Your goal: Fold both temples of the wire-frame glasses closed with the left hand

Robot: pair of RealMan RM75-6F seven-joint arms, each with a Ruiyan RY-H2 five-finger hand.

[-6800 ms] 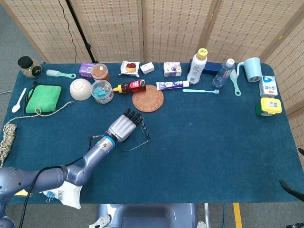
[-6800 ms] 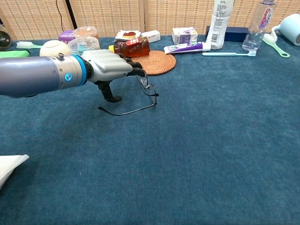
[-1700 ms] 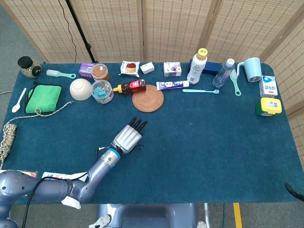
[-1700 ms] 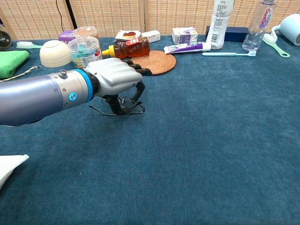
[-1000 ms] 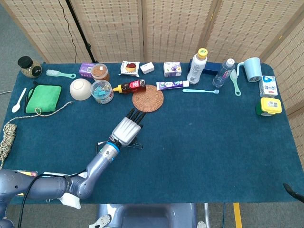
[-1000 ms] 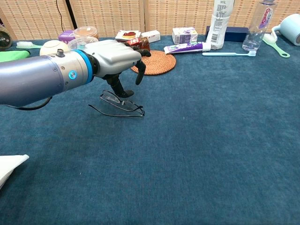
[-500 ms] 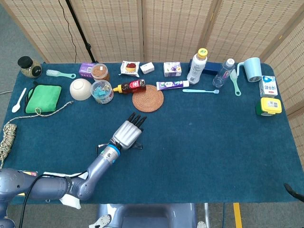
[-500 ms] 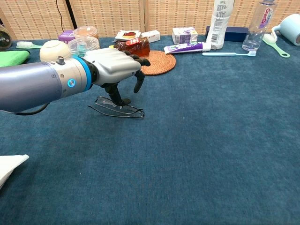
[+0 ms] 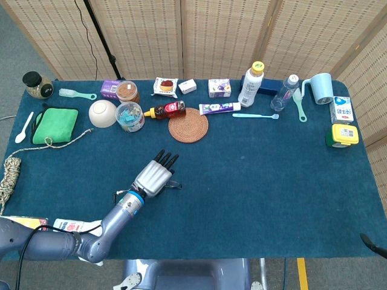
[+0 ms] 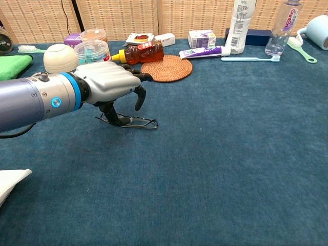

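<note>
The wire-frame glasses lie low and flat on the blue table cloth, their thin temples lying close along the frame. My left hand hangs over their left end, fingers curled downward and apart. One fingertip touches the frame there; nothing is gripped. In the head view the left hand covers most of the glasses, and only a bit of wire shows at its right side. A bit of the right hand appears at the right edge of the head view.
Behind the hand stand a woven coaster, a honey bottle, a plastic jar and a bowl. Bottles, a toothpaste tube and boxes line the far edge. A white packet lies front left.
The left hand has drawn back to the left over the glasses. The glasses still lie low on the cloth.
</note>
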